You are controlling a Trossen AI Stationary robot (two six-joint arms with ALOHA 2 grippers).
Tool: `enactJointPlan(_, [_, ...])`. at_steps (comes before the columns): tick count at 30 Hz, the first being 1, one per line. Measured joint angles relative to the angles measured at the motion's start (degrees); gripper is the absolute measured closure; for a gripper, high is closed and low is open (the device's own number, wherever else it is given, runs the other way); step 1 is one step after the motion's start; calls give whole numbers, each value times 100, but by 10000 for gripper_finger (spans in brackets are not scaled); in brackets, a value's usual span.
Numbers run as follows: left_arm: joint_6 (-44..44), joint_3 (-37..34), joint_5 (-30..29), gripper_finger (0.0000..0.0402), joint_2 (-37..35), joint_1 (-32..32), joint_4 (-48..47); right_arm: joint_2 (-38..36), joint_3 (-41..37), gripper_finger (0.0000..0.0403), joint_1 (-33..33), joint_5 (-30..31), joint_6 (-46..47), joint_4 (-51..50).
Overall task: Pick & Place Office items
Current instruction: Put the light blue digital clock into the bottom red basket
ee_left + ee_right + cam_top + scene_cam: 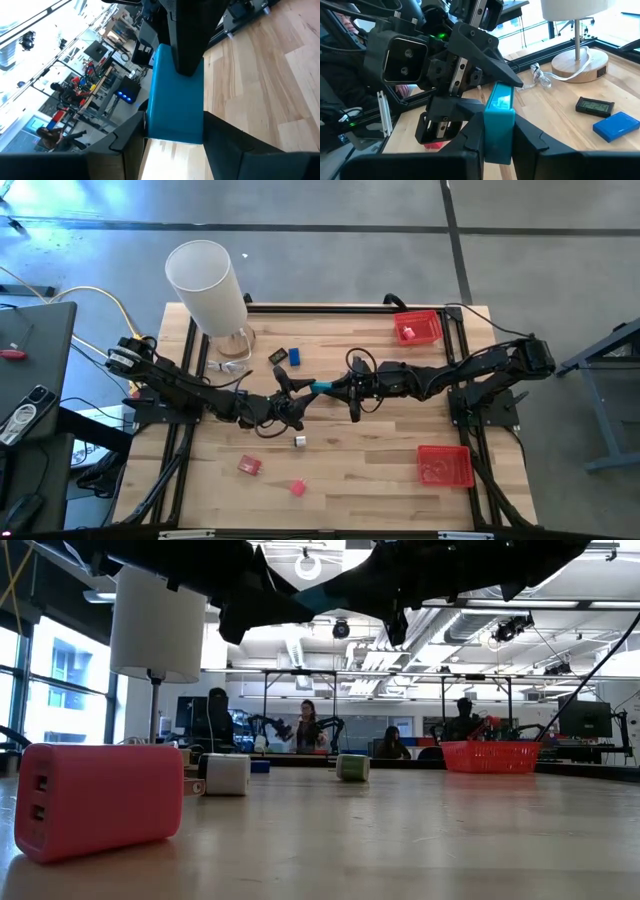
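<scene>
A teal block [322, 386] hangs in the air over the middle of the table, between my two grippers. My left gripper [303, 392] comes at it from the table's left and my right gripper [338, 387] from the right. Each is shut on one end of it. Other office items lie loose on the wood: a blue one [295, 357] and a black one [278, 356] toward the far side. A small white one [299, 441], a red one [249, 466] and a pink one [298, 487] lie nearer. My left gripper pinches the block's left end [172, 127] between its two fingers, one on each narrow edge. The fingers come level from the table's left and lie along the block. The block is clear of the table. My right gripper pinches the block's right end [498, 137] between its two fingers, level, from the table's right. The block sticks out ahead of the fingers toward the other gripper, its narrow edge up, clear of the table.
Two red trays stand on the right, one at the far edge [417, 327] and one near the front [444, 465]. A tall white cylinder [207, 285] on a round wooden base stands at the far left, with a clear tangle [230, 367] beside it. People are in the room beyond.
</scene>
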Motion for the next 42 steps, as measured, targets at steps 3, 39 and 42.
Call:
enactJointPlan(3, [-47,0,0,237,0,0,-16,0,0,341,0,1,27,-4])
enactJointPlan(39, [-3591,9,1020,238,-1274,-461,-2430,2,-9,183,219,-1167,-1773,42])
enactJointPlan(42, [-4001,9,1489,238,-1440,-278,-2657,2,-9,183,365,-1097,-2356,33])
